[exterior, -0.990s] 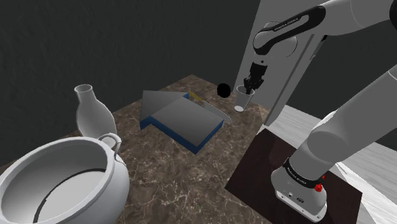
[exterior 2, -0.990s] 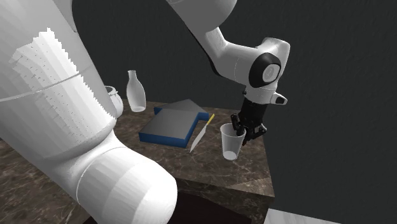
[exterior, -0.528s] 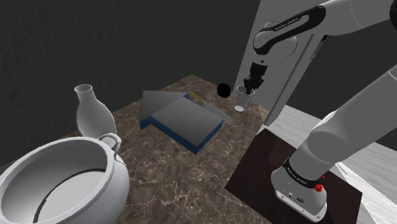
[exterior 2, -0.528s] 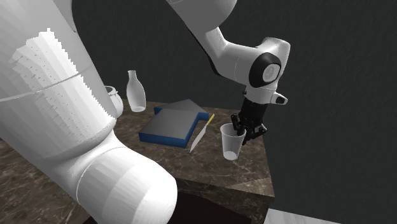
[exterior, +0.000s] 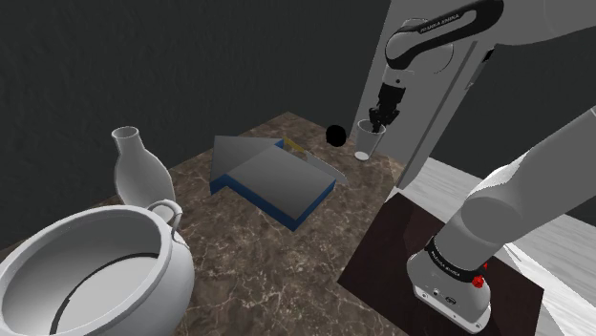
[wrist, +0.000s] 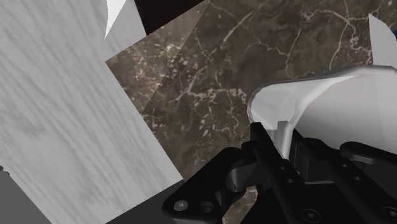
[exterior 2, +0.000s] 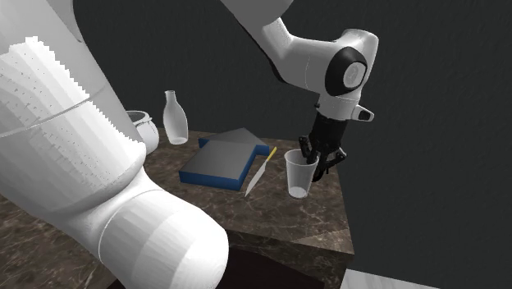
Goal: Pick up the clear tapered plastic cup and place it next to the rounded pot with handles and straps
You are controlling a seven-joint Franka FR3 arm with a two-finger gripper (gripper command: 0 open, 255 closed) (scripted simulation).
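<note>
- Reaching up from its stand [exterior: 382, 250] and over the far corner of the table, the white arm [exterior: 535, 181] is carrying its hand nearly straight down, which is letting the fingers come at the cup from above.
- The dark marbled table [exterior: 277, 258] is bearing everything in play; the goal and the cup are sitting at opposite ends of it in the shoulder view.
- The rounded white pot [exterior: 177, 272] with loop handles is standing open at the near end — the bare tabletop beside it is looking like the likely drop spot.
- A flat blue-sided box [exterior: 272, 177] with a grey top is lying mid-table, between cup and pot, so the carry is probably going to need height over it.
- A white bottle [exterior: 137, 170] is standing upright just beside the pot, narrowing the room on that side.
- The clear tapered cup [exterior 2: 301, 174] is hanging upright at the gripper near the table's far corner; whether its base is clear of the surface cannot be told.
- The gripper [exterior 2: 316, 158] is pinching the cup's rim, one finger inside and one outside the wall — a grip suiting a thin, open-mouthed thing.
- A small black ball [exterior: 335, 135] is resting near the cup, apart from it.
</note>
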